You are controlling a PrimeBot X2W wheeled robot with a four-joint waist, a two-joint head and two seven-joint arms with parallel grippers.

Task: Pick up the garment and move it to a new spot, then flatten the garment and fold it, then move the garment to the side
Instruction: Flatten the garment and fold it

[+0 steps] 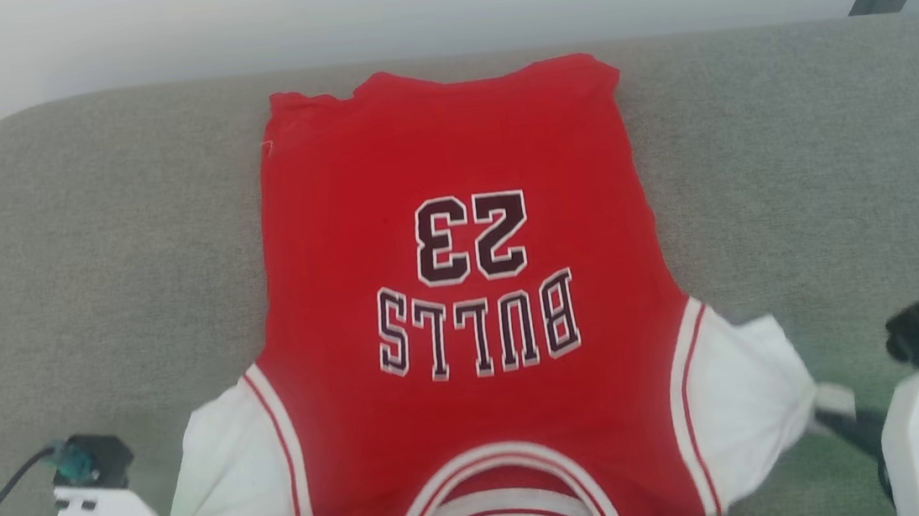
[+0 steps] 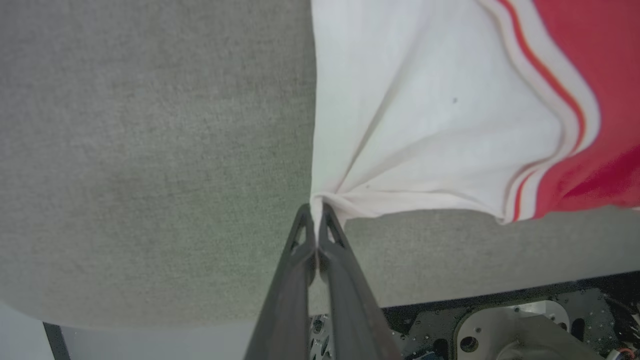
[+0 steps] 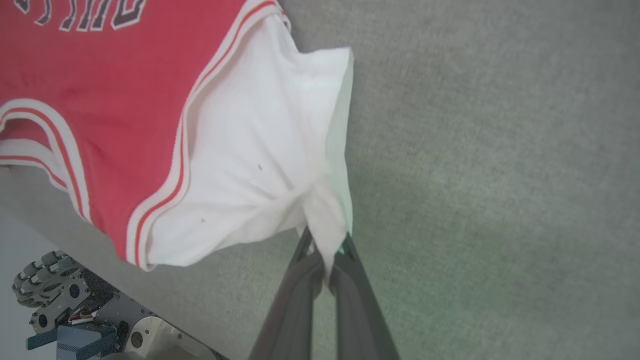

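The red cloth basketball shirt [image 1: 463,291], with white short sleeves, striped trim and black white-edged "BULLS 23" print, lies spread flat at the centre of the grey coarse-weave padded surface [image 1: 87,243], collar at the surface's near edge. The left gripper [image 2: 315,210] is closed on one white sleeve tip at the surface's near-left edge; creases fan out from the pinch. The right gripper [image 3: 326,245] is closed on the other sleeve tip, near-right, cloth bunched between its jaws
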